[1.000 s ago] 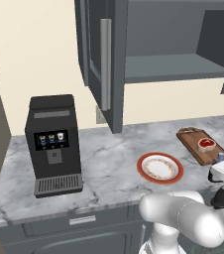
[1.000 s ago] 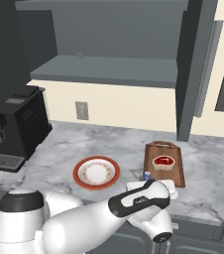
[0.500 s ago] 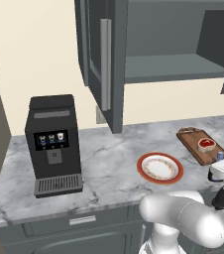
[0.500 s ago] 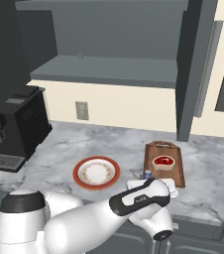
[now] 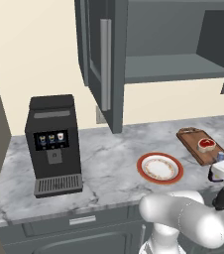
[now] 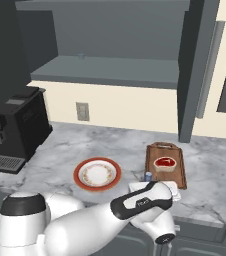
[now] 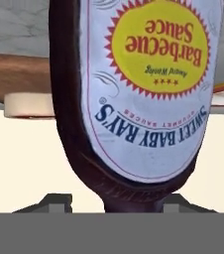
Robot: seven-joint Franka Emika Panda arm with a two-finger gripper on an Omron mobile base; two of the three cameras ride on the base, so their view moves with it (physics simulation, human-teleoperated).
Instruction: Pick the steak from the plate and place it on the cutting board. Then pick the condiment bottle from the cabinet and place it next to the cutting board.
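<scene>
The condiment bottle (image 7: 143, 94), dark brown with a yellow barbecue-sauce label, looms close in the hand view, seen upside down. My gripper (image 7: 121, 204) is around its neck, open, the finger tips (image 7: 54, 202) standing a little off the glass. Its bluish cap (image 6: 148, 175) pokes up just left of the cutting board (image 6: 179, 176), behind my hand (image 6: 155, 192). The steak (image 6: 164, 163) lies on the board. The plate (image 6: 97, 161) sits bare further left. In the left base view the cap (image 5: 221, 156) is by the board's (image 5: 192, 140) near end, beside the steak (image 5: 206, 144).
The open cabinet (image 5: 173, 67) hangs above the counter, its door with the long handle (image 5: 105, 64) swung out. A black coffee machine (image 5: 54, 144) stands at the left. My white arm (image 6: 85, 225) covers the counter's front edge.
</scene>
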